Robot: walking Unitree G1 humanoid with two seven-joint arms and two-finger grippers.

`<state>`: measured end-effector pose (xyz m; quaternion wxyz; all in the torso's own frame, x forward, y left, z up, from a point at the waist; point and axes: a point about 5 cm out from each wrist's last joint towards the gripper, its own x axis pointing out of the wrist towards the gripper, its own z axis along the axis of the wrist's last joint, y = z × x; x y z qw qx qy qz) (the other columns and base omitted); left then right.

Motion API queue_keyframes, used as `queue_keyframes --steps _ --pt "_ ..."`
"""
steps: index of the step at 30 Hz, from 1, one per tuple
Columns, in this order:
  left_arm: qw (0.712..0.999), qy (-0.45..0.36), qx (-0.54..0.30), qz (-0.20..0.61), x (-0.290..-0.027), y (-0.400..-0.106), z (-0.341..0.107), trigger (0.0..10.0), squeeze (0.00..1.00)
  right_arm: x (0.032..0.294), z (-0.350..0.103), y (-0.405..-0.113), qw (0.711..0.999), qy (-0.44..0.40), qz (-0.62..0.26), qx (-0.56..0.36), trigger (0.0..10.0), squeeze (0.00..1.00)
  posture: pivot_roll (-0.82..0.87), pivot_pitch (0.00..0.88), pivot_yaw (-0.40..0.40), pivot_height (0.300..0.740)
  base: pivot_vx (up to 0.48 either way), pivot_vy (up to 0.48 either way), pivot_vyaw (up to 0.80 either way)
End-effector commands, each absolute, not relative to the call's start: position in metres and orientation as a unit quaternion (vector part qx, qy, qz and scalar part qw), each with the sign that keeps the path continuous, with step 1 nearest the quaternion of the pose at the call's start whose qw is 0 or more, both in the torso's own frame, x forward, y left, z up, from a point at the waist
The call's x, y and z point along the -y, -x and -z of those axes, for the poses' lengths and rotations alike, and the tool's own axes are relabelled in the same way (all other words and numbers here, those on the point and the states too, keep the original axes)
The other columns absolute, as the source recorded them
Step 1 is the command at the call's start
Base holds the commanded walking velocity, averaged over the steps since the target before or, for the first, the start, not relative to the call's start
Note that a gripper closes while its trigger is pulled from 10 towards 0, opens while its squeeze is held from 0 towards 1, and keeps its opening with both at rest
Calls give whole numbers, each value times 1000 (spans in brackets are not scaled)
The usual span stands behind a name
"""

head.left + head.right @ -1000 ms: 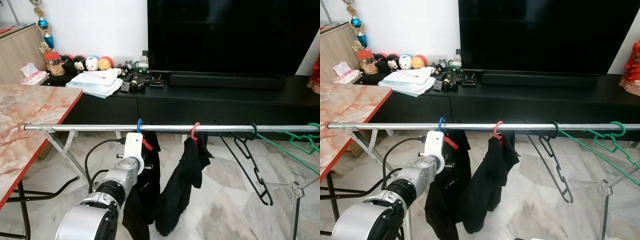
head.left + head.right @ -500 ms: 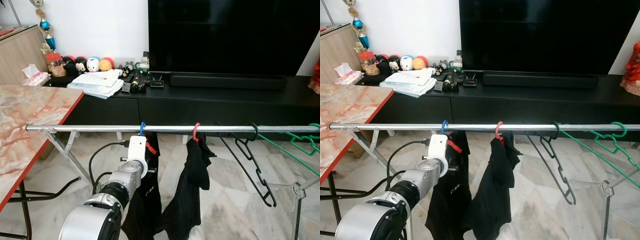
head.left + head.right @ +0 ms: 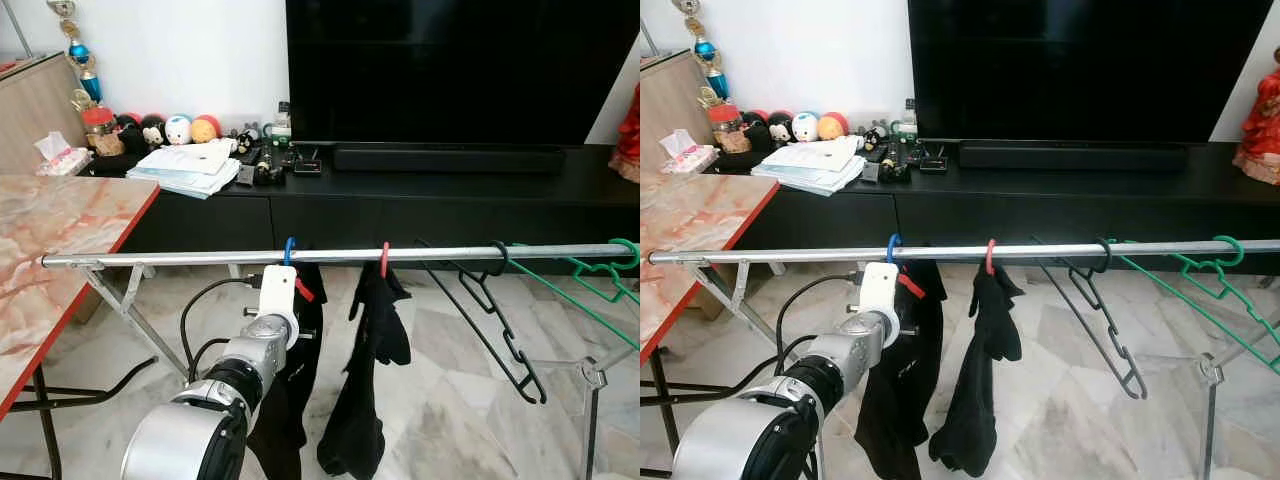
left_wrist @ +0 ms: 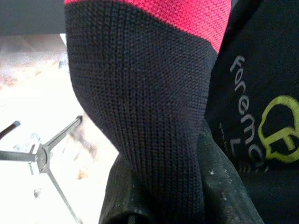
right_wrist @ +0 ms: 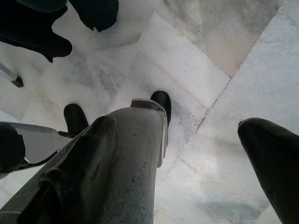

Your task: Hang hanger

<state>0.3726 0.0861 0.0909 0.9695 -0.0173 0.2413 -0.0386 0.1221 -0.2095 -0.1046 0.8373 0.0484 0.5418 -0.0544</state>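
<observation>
The hanger (image 3: 289,250) sits with its blue hook over the rail (image 3: 330,255), just above our left gripper (image 3: 300,291), which is clenched on the black garment (image 4: 140,107) under the hook; our left arm is the nearer one. Our right gripper (image 5: 205,154) hangs idle over the floor, fingers spread. The rail runs left to right across us. Bare rail lies to the left, while the red hanger (image 3: 384,258) is near on the right. Farther right hang the black hanger (image 3: 490,300) and green hanger (image 3: 590,290).

Silver left arm (image 3: 215,400) (black cable); white wrist block; seemingly black fingers (image 4: 219,186)
</observation>
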Motion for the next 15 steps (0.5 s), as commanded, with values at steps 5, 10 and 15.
queue_keyframes --steps 5,10,15 --pt "964 -6 -265 21 -97 -371 -85 10000 0 214 109 -103 823 -50 58 -563 10000 0 -127 0 41 740 0 0 0" --pt "961 -5 -276 23 -97 -365 -75 10000 0 214 109 -104 824 -48 54 -562 10000 0 -120 0 43 740 0 0 0" --pt "957 2 -290 27 -95 -360 -68 10000 0 213 108 -107 826 -49 51 -559 10000 0 -115 0 48 740 0 0 0"
